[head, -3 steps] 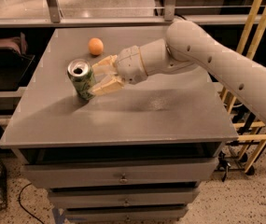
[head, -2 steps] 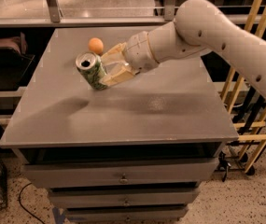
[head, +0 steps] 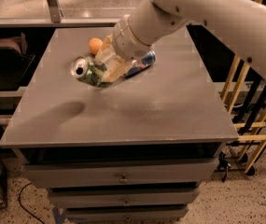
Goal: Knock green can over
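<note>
Reaching in from the upper right, the white arm (head: 207, 8) slopes down across the back of the grey counter (head: 160, 106) and ends in a pale pincer (head: 105, 69) over the counter's rear-left part. The pincer is clamped on the green can (head: 87, 72): its pale fingers (head: 116, 73) lie along the can's body, 1 above and 1 below, with the can held between them. The green can is steeply tilted, nearly on its side, with its silver top and pull-tab opening turned toward the left front and its base hidden under the fingers. Whether its lower edge touches the counter cannot be told; a small dark shade sits right beneath it. The orange ball (head: 95, 45) rests on the counter just behind the green can, close to the upper finger but apart from the can's top. The blue-and-silver can (head: 146, 59) shows just right of the pincer, partly hidden behind the arm's thick wrist (head: 130, 34), so only 1 end of it is in view, slanted rather than upright. A broad soft shadow (head: 65, 113) falls on the counter's left front area, well apart from the green can. Below the counter's top, 3 grey drawers (head: 123, 176) are stacked, each with a small handle in the middle. To the right of the counter stands a yellow wooden frame (head: 254, 125), and a speckled floor shows beneath it.
</note>
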